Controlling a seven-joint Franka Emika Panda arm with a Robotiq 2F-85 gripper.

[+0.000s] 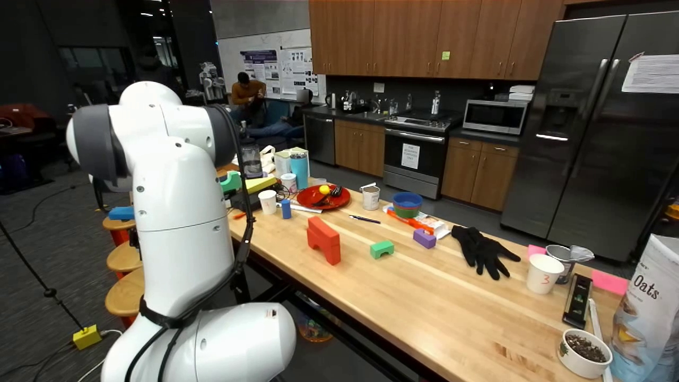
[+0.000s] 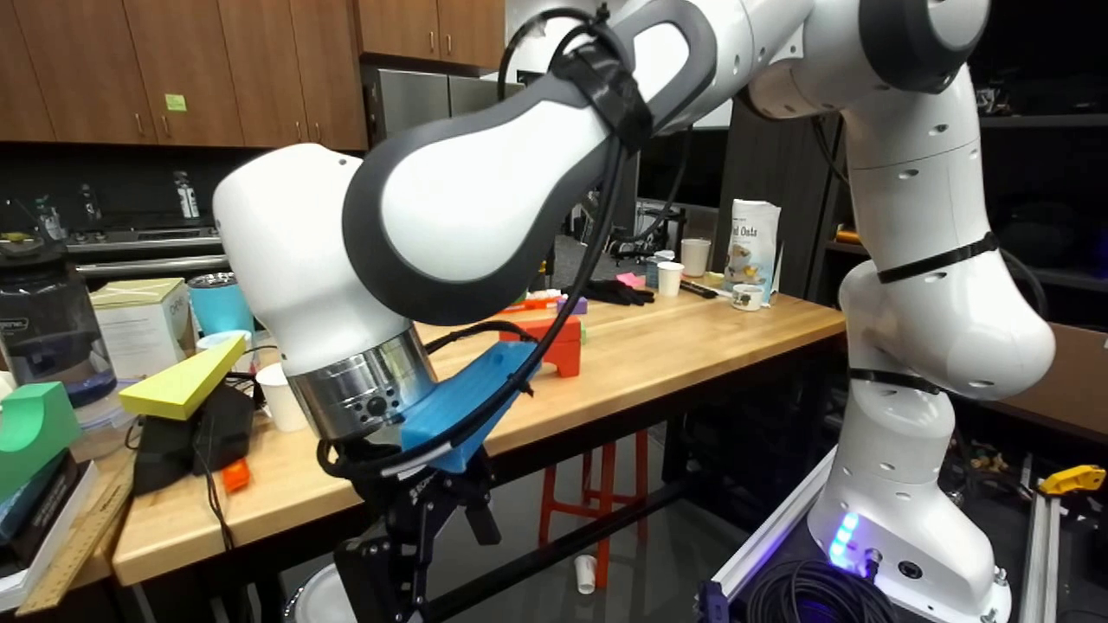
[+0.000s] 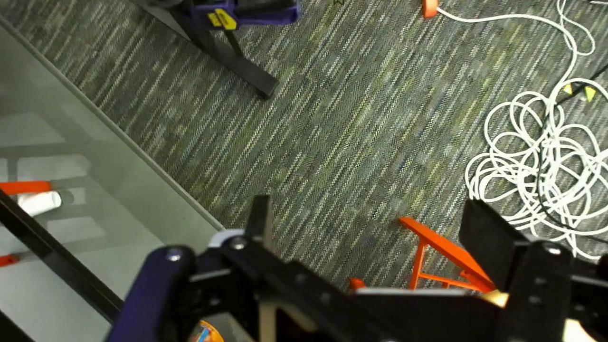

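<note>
Evidently, the black two-fingered gripper (image 3: 370,223) holds nothing: its fingers stand wide apart, and striped grey-green carpet (image 3: 332,142) shows through the gap in the wrist view. Just above it, a blue oblong block (image 2: 463,394) sits against the silver metal wrist collar (image 2: 359,389), seemingly mounted there, though its fixing is hidden. A black cable (image 2: 610,186) is strapped along the white robot arm (image 2: 485,186), presumably to keep slack away from the fingers.

Below the gripper and nearest to it is an orange-red metal stool (image 3: 451,251), apart from the fingers. Beside the gripper, the pale wooden tabletop (image 2: 692,329) ends in a straight edge; the gripper hangs outside it, so room looks tightest that way. Whether the fingertips reach lower than that edge, I cannot tell. A black metal rail (image 3: 61,259) runs low on that same side; opposite, a tangled white cord (image 3: 541,156) lies on the carpet.

Past the edge from the gripper, a red arch-shaped block (image 1: 323,240) stands on its feet, probably for stability.
</note>
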